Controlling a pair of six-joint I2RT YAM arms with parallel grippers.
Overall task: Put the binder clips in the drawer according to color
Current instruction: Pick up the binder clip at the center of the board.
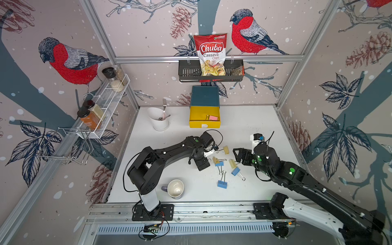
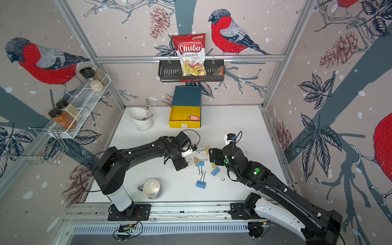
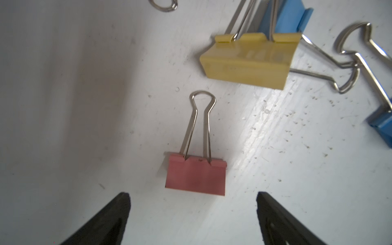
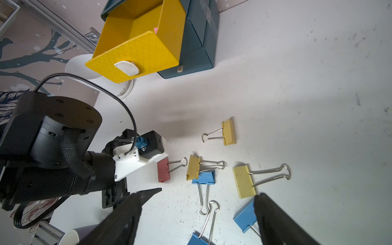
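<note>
Mid-frame in both top views, between the two arms, loose binder clips (image 1: 222, 184) lie scattered on the white table (image 1: 254, 127); drawer (image 1: 204, 96) sits upper centre by the back wall, its yellow top tray (image 1: 203, 124) pulled out, a stored pink clip (image 1: 213, 118) inside; left gripper (image 3: 192, 201) is spread wide with nothing in it; loose pink clip (image 3: 195, 176) lies flat on the table just ahead of the tips, roughly centred on the gap, wire handles pointing away; right gripper (image 4: 209, 194) is also wide and empty over the yellow and blue clips. Step looks like the pick of the loose pink clip; best to advance slightly and drop straight so the fingers straddle the body, not the handles; tips should reach table level, since the clip is low; yellow clip (image 3: 246, 63) lies near the handle loop, apart, so avoid sweeping forward; the pink one probably belongs in the yellow tray.
</note>
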